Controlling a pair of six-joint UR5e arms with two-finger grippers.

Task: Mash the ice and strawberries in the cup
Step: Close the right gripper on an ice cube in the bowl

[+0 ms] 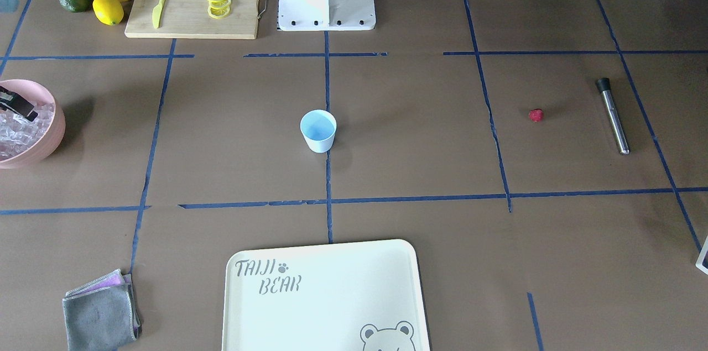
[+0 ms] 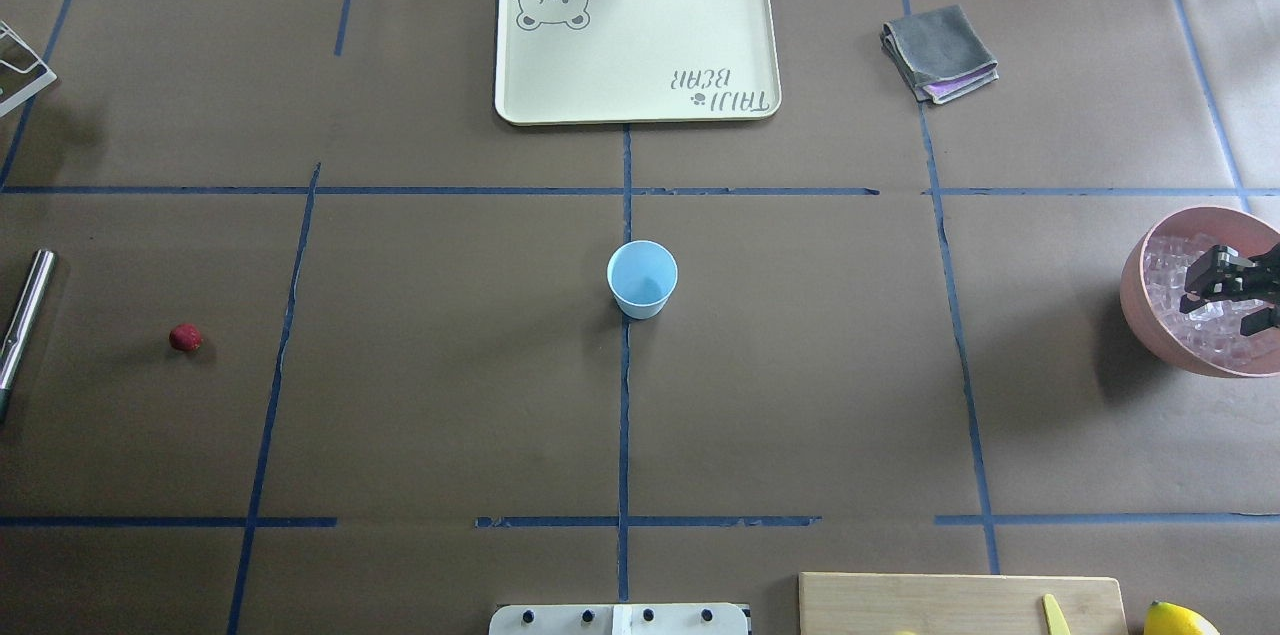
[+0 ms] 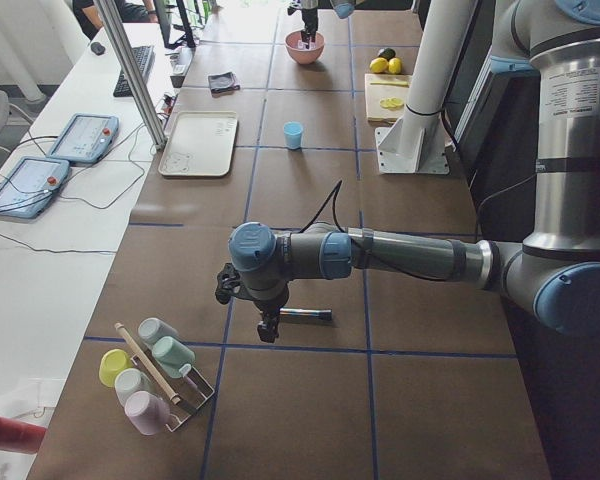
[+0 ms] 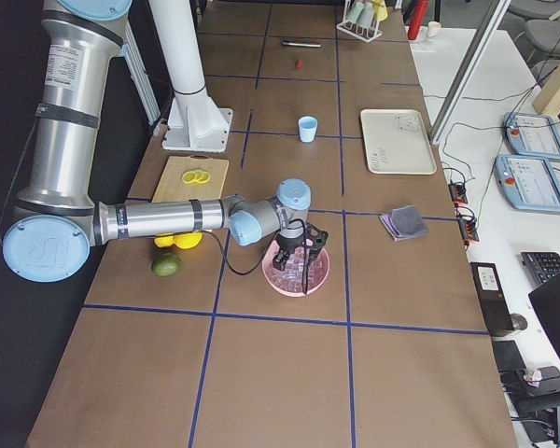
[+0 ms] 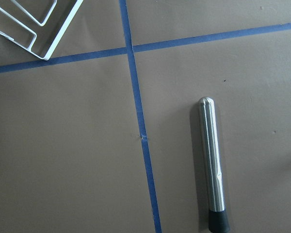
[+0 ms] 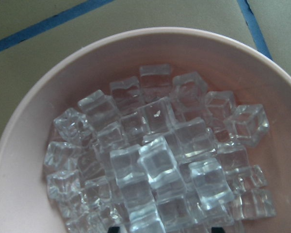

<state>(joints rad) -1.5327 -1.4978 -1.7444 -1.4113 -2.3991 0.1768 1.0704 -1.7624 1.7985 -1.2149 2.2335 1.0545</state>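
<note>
Brown paper-covered worktop, ruled into squares by blue tape. Cream rectangular plastic tray with a bear print lay at the far edge, opposite me. Round pink bowl stood at my far right. My right pincer hung just above the bowl's contents, its fingers spread wide and holding nothing. Polished steel rod with a black rubber end lay flat at my far left. My left pincer hung above that rod; I could not tell whether it was wide or narrow. Small light-blue tapered plastic cup stood upright at the centre, on a tape line. Small red strawberry lay on the bare paper near the rod, well apart from the cup. Clear glassy ice cubes were heaped in the pink bowl.
</note>
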